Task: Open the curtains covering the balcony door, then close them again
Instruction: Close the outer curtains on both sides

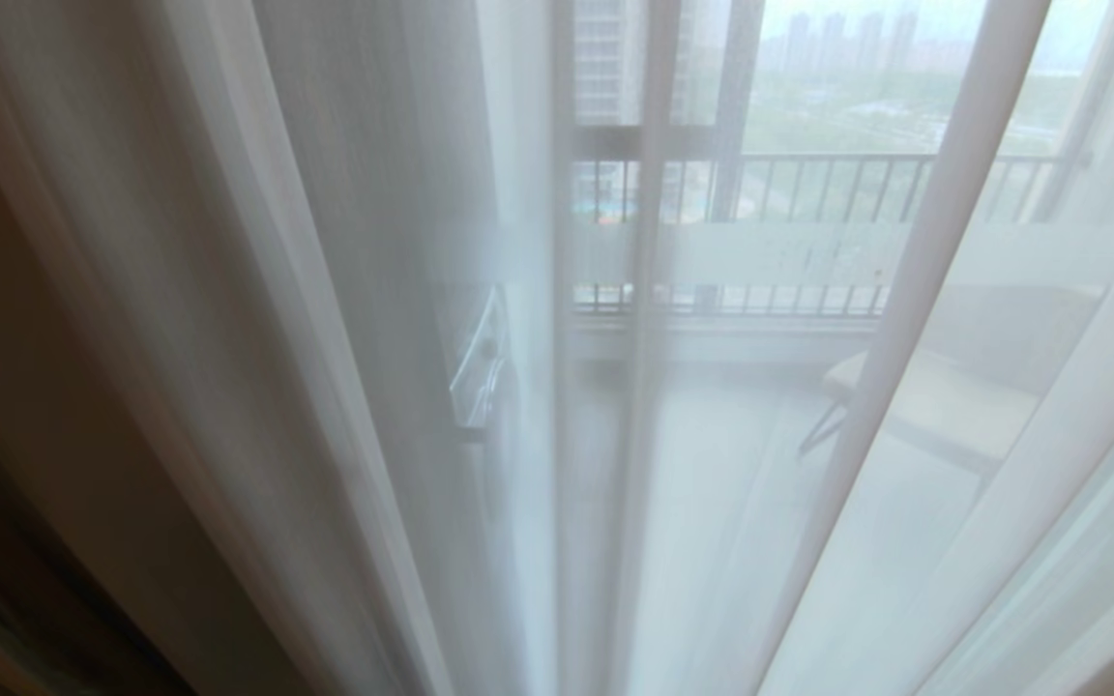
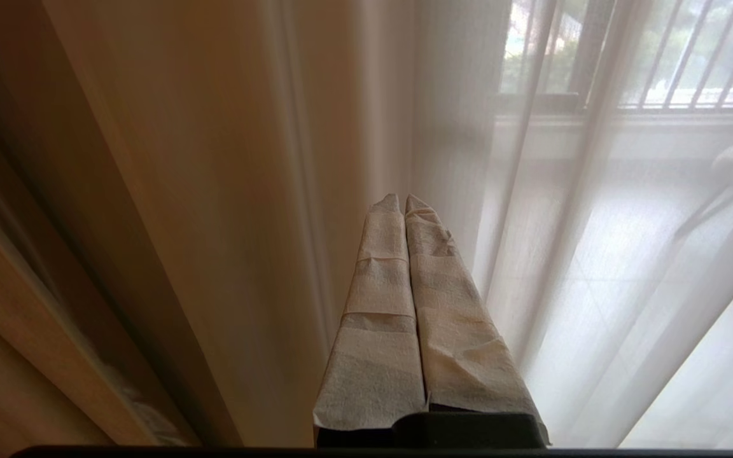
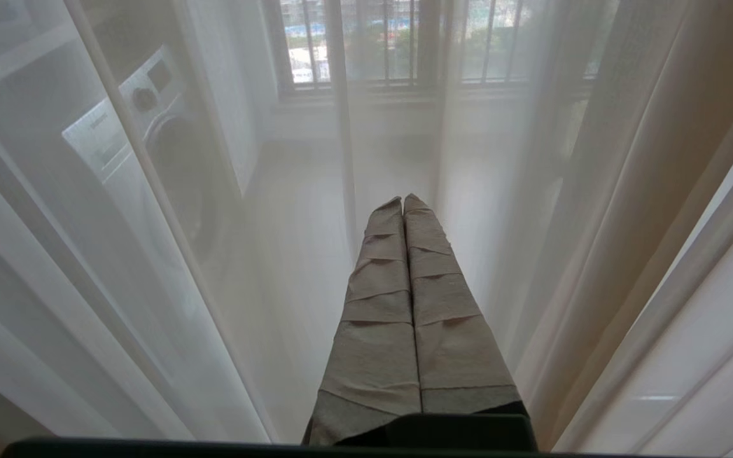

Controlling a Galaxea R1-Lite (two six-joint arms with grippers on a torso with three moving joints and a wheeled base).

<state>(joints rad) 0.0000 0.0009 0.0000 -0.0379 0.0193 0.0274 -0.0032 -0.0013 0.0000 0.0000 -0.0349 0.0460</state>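
Observation:
Sheer white curtains (image 1: 915, 300) hang across the whole head view. The thick cream-beige curtain (image 1: 44, 387) is bunched at the far left. Through the sheer I make out the balcony door's dark frame (image 1: 393, 242) and its frosted band (image 1: 789, 253). Neither arm shows in the head view. My left gripper (image 2: 403, 201) is shut and holds nothing. Its tape-wrapped fingers point at the seam where beige curtain (image 2: 201, 191) meets sheer (image 2: 595, 267). My right gripper (image 3: 403, 201) is also shut and empty, facing sheer folds (image 3: 150, 254), with beige fabric (image 3: 646, 191) to one side.
Behind the sheer lie the balcony floor, a chair (image 1: 944, 396) and a barred railing (image 1: 808, 184) before an outer window. A washing machine (image 3: 137, 114) shows through the fabric in the right wrist view. A wooden edge (image 2: 16, 318) runs beside the beige curtain.

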